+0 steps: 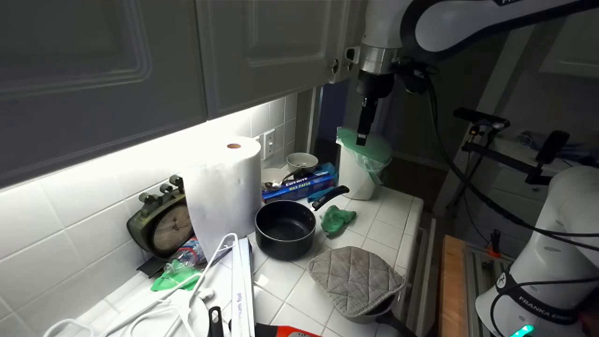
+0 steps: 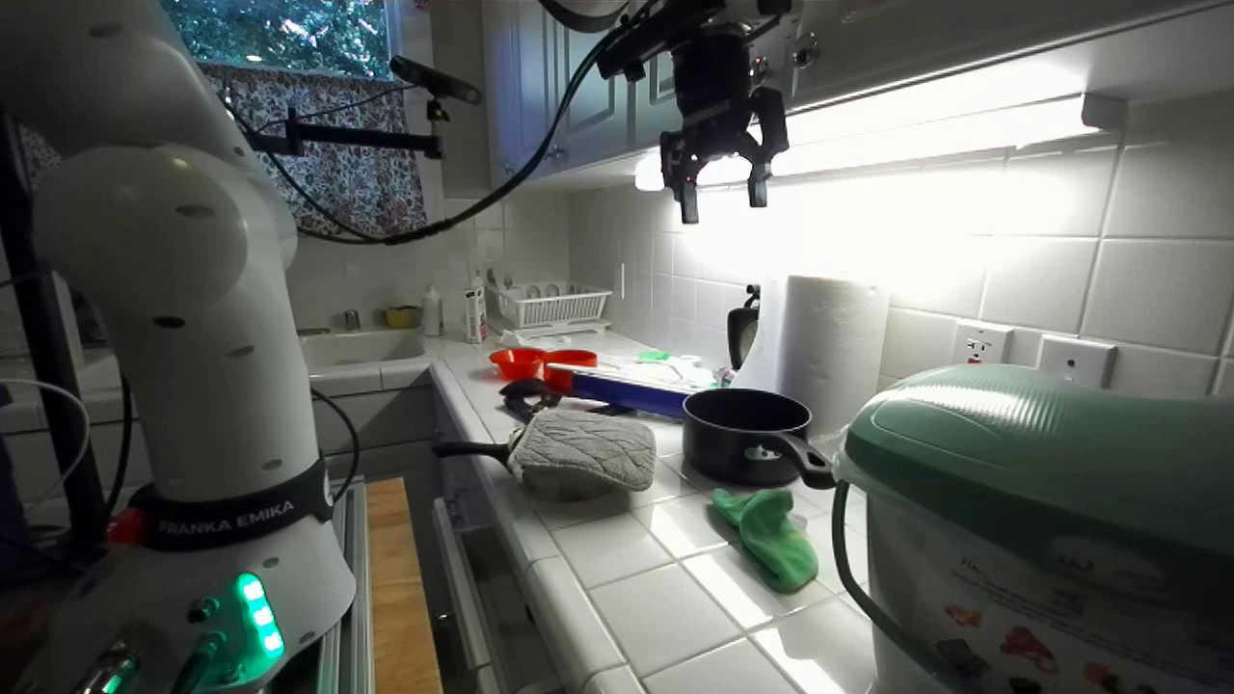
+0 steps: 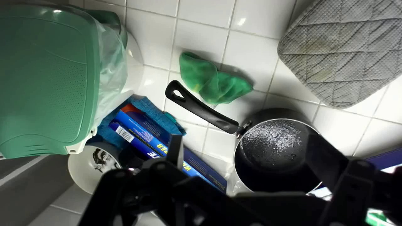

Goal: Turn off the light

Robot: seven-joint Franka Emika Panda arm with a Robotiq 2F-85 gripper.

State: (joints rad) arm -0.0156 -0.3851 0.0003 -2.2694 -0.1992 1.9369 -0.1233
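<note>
The light glows under the cabinet; the gripper hangs with fingers apart, nothing between them. Best bring them together, slip in below the cabinet edge and press lightly, though where to press I cannot tell

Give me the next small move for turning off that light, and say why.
Probably ease the open gripper toward the tiled wall. The light is glowing under the cabinet, and the gripper holds nothing and hangs clear of both the light and the wall switch. Which control works the light, I can't tell.
</note>
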